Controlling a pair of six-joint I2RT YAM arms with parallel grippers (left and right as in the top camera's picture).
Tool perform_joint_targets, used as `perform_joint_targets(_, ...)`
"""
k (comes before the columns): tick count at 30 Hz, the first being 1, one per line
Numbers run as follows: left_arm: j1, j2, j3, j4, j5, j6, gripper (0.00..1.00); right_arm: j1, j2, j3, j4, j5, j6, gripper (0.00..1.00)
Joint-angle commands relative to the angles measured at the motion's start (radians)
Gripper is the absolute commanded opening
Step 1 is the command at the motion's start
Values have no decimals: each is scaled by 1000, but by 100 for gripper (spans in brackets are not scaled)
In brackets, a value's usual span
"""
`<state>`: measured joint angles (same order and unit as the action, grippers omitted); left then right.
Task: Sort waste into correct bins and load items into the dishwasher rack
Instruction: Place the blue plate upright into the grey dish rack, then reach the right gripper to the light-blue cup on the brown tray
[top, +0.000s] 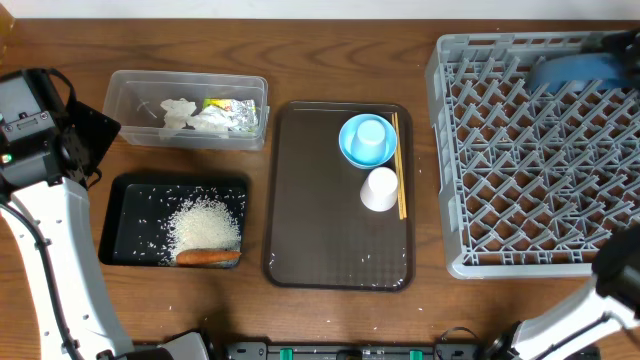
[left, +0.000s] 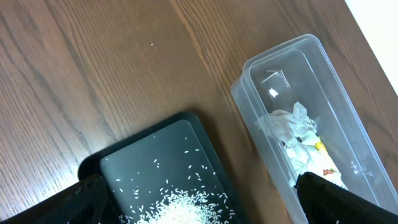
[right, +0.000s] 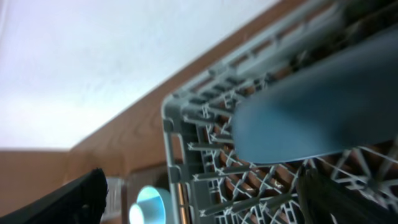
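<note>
1. Well, starting at the left, my left fingers (left: 56, 205) are spread wide and grasp nothing; they hang over a corner of the black tray (top: 130, 200), with the clear tub (top: 135, 100) just beside it
2. The waste looks sorted to me: the tissue (top: 185, 113) and the foil wrapper (top: 232, 112) lie in the clear tub, while the rice (top: 205, 225) and the carrot (top: 208, 257) lie in the black tray
3. Mid-desk (top: 350, 60), the brown tray (top: 320, 220) carries what is left to load: the light blue cup (top: 372, 135) sits inside the bowl (top: 348, 148), the white cup (top: 379, 188) is just beside them, and the chopsticks (top: 399, 170) lie along their right side
4. On the right, the plate (top: 575, 70) stands tilted among the pegs near the far corner of the rack (top: 520, 180)
5. My right fingers (right: 348, 199) are released, set wide to either side in the wrist view with the plate just ahead of them; whether either one touches it I cannot tell
6. I judge the step in hand to be loading the plate, now at its letting-go
7. The next move calls for lifting the right arm straight clear, so that nothing nudges the plate or catches a peg, then reaching left to the brown tray for a cup
</note>
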<state>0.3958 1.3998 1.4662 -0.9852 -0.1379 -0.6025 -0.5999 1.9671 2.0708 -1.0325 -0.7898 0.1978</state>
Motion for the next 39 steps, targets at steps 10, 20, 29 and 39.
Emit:
perform_joint_targets(10, 4, 5, 10, -2, -13, -1, 100, 196, -435, 8, 14, 150, 157, 99)
perform_joint_targets(20, 4, 5, 10, -2, -13, -1, 100, 730, -418, 8, -104, 518, 153, 99)
perform_joint_targets(29, 4, 5, 10, -2, -13, -1, 100, 1011, -186, 8, -302, 748, 207, 99)
perform_joint_targets(39, 4, 5, 10, -2, -13, -1, 100, 1126, 47, 8, -527, 742, 206, 99)
